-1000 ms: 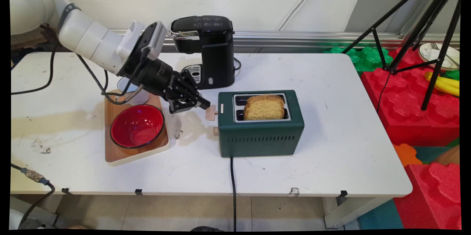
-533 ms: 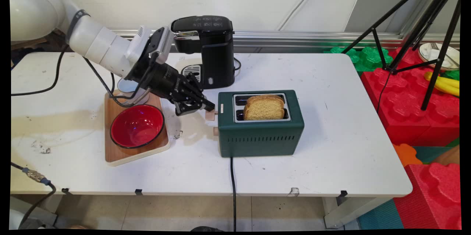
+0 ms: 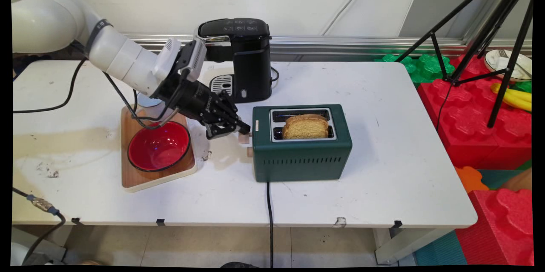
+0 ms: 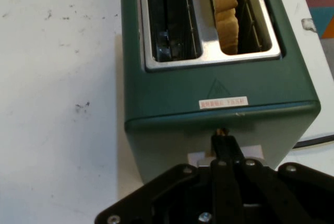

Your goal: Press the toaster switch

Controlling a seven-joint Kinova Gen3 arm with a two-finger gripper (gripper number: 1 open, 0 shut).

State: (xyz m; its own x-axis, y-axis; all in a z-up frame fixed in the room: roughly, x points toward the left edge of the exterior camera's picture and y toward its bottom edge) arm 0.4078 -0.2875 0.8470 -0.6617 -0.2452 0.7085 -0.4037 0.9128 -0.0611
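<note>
I am holding the black two-finger gripper (image 3: 240,129) low against the left end of the dark green metal two-slot toaster (image 3: 301,144), with its jaws closed and their tips bearing down on the small pale wooden lever (image 3: 243,137) that sticks out of that end; in the hand view the closed jaws are meeting at a single point right at the toaster's end wall. The golden-brown slice of bread (image 3: 305,126), rough and porous on its face, is sitting in the nearer slot with only its upper part showing above the brushed steel rim, while the far slot is standing empty. Just left of the gripper, a glossy red bowl (image 3: 158,145) is resting on a rectangular wooden tray (image 3: 135,179) on the white counter (image 3: 383,170), and a black plastic coffee machine (image 3: 240,57) is standing behind, near the wall.
</note>
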